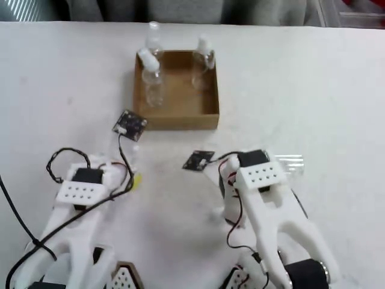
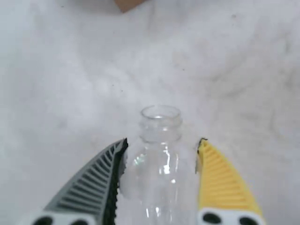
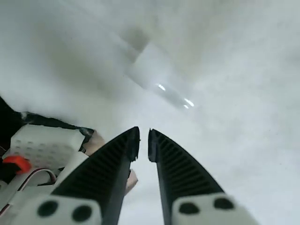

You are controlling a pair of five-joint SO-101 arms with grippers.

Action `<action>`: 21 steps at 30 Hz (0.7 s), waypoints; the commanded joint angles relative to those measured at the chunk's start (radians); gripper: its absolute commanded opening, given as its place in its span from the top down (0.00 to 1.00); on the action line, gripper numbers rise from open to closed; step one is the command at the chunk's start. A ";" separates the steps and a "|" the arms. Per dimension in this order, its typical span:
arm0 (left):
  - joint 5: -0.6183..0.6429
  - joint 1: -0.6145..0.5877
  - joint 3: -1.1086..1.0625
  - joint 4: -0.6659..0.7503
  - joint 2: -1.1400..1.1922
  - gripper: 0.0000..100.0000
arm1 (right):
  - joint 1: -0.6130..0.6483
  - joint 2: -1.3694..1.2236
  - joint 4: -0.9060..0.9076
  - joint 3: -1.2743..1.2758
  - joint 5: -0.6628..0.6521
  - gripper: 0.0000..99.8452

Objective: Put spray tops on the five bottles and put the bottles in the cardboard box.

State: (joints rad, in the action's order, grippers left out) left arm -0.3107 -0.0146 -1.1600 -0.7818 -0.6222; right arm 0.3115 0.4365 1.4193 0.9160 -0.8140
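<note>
A clear bottle (image 2: 161, 154) with an open neck and no spray top sits between the grey and yellow fingers of my left gripper (image 2: 161, 145), which is shut on its shoulders. From above, the left gripper (image 1: 135, 173) is in front of the cardboard box (image 1: 180, 114). My right gripper (image 3: 143, 140) is shut with nothing in it, its black fingers pointing at a blurred white spray top (image 3: 159, 82) on the table. Two bottles with white tops (image 1: 150, 78) (image 1: 203, 60) stand in the box. A third bottle (image 1: 154, 33) is at its far left corner.
A clear item (image 1: 290, 162) lies on the table beside the right arm (image 1: 264, 186). Loose black cables (image 1: 60, 162) curl around the left arm (image 1: 81, 192). The table's far edge runs behind the box.
</note>
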 commanded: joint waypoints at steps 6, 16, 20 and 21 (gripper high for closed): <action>-0.012 0.001 0.008 0.018 -0.027 0.89 | -0.008 0.053 -0.251 0.123 0.120 0.98; -0.012 0.001 0.008 0.018 -0.027 0.89 | -0.004 0.051 -0.394 0.152 0.238 0.98; -0.012 0.001 0.008 0.018 -0.027 0.89 | -0.004 0.051 -0.460 0.152 0.279 0.98; -0.012 0.001 0.008 0.018 -0.027 0.89 | -0.002 0.051 -0.469 0.150 0.290 0.98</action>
State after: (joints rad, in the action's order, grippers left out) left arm -0.3107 -0.0146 -1.1600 -0.7818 -0.6222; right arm 0.3130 0.4641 0.9851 1.0679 -0.5547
